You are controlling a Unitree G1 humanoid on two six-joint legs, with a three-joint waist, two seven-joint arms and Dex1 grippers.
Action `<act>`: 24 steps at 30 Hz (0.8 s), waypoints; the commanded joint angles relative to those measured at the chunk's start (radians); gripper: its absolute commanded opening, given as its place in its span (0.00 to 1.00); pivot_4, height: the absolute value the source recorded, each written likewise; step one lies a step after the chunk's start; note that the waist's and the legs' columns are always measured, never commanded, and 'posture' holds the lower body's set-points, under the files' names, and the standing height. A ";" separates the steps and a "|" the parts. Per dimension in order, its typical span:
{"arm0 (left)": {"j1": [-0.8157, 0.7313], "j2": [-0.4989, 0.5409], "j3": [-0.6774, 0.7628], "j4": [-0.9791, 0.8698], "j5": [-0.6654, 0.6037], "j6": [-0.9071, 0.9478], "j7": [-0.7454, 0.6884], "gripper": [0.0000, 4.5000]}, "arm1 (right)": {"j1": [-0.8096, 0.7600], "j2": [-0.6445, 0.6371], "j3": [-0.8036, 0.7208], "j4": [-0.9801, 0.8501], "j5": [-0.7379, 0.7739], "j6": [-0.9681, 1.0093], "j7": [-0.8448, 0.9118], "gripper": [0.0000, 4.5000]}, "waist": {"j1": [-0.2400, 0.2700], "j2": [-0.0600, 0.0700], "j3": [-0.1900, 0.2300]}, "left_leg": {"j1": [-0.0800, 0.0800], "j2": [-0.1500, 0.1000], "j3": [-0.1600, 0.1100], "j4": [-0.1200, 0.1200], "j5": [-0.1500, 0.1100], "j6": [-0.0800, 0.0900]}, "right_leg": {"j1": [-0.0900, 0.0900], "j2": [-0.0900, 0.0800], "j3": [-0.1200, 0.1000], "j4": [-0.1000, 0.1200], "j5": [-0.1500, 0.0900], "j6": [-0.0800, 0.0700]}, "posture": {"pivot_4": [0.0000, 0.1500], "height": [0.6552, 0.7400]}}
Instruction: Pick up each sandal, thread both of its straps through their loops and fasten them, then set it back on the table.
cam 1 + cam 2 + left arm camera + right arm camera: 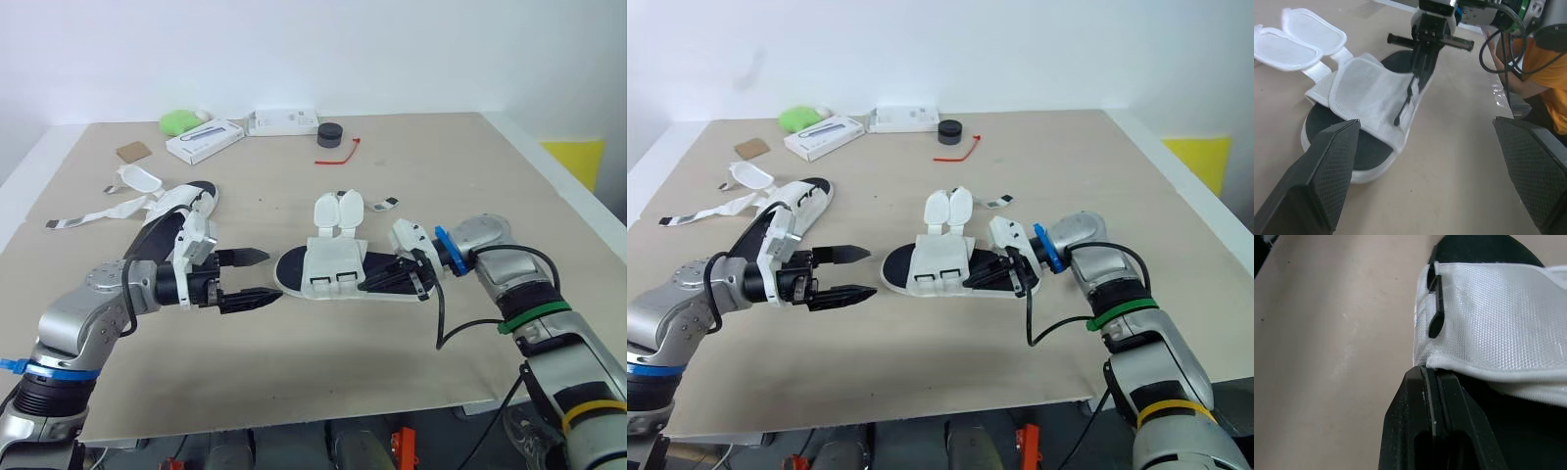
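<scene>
Evidently the pick-up step is in hand; the middle sandal [328,270] lies flat on the table [323,372], strap flaps [338,210] unthreaded; the right gripper [380,283] rests closed against its upper, the left gripper [270,275] open beside the toe; next comes a firm grasp and lift.

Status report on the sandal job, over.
Left gripper open, hovering at toe of centre sandal. Right gripper shut, tips at its white upper. Straps unfastened, sandal flat on table. Nothing blocking.
</scene>
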 commanded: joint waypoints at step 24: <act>-0.258 -0.197 -0.138 0.455 0.249 -0.289 -0.150 0.42 | 0.062 -0.055 -0.038 -0.048 -0.027 0.035 0.039 0.00 | 0.021 0.000 0.000 | -0.002 -0.001 0.000 0.001 0.000 0.000 | 0.000 0.000 0.000 0.000 0.000 0.002 | 1.00 1.00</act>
